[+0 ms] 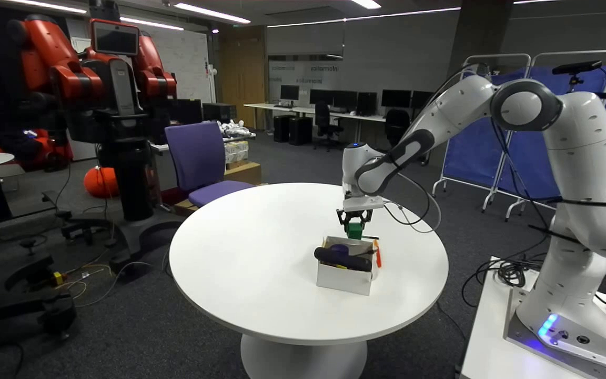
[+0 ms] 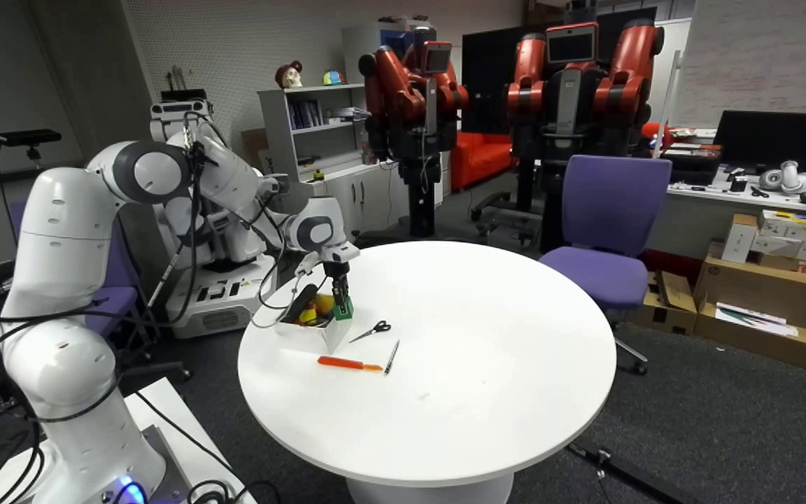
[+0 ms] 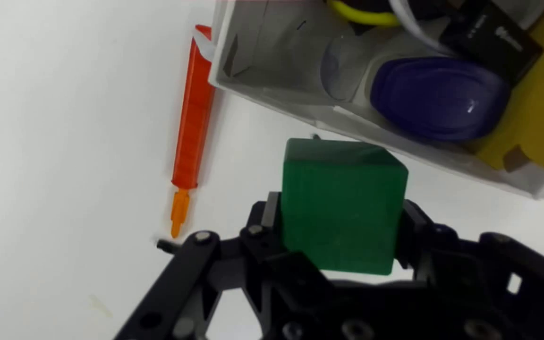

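Note:
My gripper (image 1: pixel 354 220) is shut on a green cube (image 3: pixel 343 212), with one finger on each side of it in the wrist view. The cube also shows in both exterior views (image 1: pixel 354 230) (image 2: pixel 344 310). It is held beside the long wall of an open white box (image 1: pixel 342 279), at about rim height. The box (image 3: pixel 276 104) holds a blue-lidded container (image 3: pixel 442 99), a black item (image 3: pixel 494 42) and yellow things. A long dark object (image 1: pixel 342 259) lies across its top. Black scissors (image 2: pixel 379 327) lie near the box, mostly hidden in the wrist view.
The box stands on a round white table (image 1: pixel 240 252). A red-orange tool (image 2: pixel 341 362) and a thin pen (image 2: pixel 392 357) lie beside the box. A purple chair (image 2: pixel 602 259) stands by the table. A cable (image 1: pixel 434 226) hangs from the arm.

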Robot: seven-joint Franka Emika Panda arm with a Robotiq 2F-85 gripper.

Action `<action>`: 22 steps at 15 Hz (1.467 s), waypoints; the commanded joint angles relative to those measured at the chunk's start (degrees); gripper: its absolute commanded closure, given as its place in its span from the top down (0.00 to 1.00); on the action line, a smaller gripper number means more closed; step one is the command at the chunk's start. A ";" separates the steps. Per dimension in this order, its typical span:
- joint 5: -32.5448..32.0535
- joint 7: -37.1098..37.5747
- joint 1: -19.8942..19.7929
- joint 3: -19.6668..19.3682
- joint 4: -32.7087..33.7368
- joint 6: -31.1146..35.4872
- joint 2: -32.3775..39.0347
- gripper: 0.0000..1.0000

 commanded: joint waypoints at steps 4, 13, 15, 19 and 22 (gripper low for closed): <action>-11.28 4.96 4.38 3.42 -1.92 -7.83 -13.37 0.32; -10.85 2.61 1.19 7.47 -4.44 -7.64 -10.20 0.32; -9.43 1.63 0.43 7.72 -4.70 -6.50 -9.04 0.32; -6.32 -0.60 -0.37 8.23 -4.78 -4.74 -8.37 0.88; -4.89 -1.80 -0.47 7.97 -4.97 -4.08 -8.84 1.00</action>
